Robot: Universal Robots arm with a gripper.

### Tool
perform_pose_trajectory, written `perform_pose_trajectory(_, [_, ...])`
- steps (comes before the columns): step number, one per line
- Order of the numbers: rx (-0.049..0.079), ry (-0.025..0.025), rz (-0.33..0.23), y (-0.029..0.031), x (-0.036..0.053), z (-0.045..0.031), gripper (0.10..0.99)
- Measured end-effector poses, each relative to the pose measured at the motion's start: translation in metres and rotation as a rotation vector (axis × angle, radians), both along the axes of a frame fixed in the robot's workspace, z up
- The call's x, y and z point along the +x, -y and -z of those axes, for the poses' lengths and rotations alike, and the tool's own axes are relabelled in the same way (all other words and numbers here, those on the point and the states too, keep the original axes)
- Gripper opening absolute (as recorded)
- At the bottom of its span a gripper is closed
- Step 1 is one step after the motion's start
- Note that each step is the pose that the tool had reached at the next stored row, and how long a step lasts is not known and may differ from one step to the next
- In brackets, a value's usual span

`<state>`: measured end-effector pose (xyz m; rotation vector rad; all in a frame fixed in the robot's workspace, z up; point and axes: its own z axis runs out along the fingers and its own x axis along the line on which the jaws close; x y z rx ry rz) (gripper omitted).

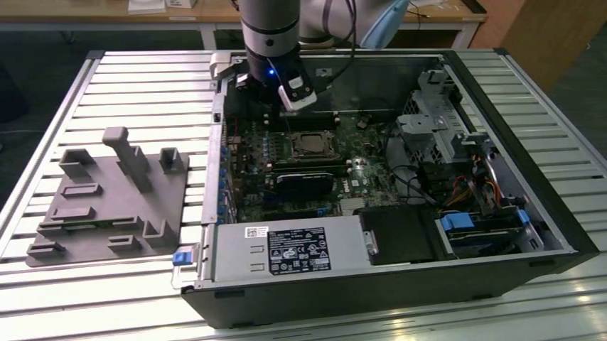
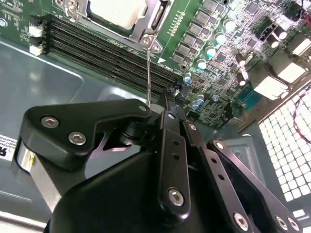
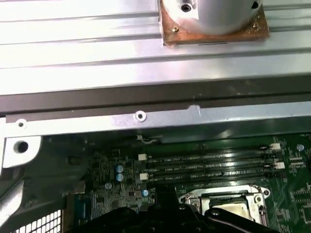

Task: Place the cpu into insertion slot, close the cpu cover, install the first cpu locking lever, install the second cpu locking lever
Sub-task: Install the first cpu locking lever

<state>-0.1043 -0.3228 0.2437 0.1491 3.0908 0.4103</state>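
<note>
Arm point(image 1: 269, 28) vertical, wrist pointing down; claw point(image 1: 294, 101) tilted slightly (jaws drawn together in second wrist view).

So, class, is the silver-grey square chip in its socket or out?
In: the silver-grey square chip lies flat inside the silvery-rimmed square socket.

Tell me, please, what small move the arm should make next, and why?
Probably swing the locking lever down toward the motherboard. The cpu already lies under the cpu cover, while the thin lever stands up from the cover's corner, its free end at the gripper.
</note>
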Motion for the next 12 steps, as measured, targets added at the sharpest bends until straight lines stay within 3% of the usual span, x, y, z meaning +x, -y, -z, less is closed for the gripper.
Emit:
perform_pose_trajectory(5, [0.000,0.0000,0.000,0.0000,0.0063,0.0001,0.106])
perform_pose_trajectory(12, [0.000,0.0000,0.000,0.0001,0.0279,0.0002,0.106])
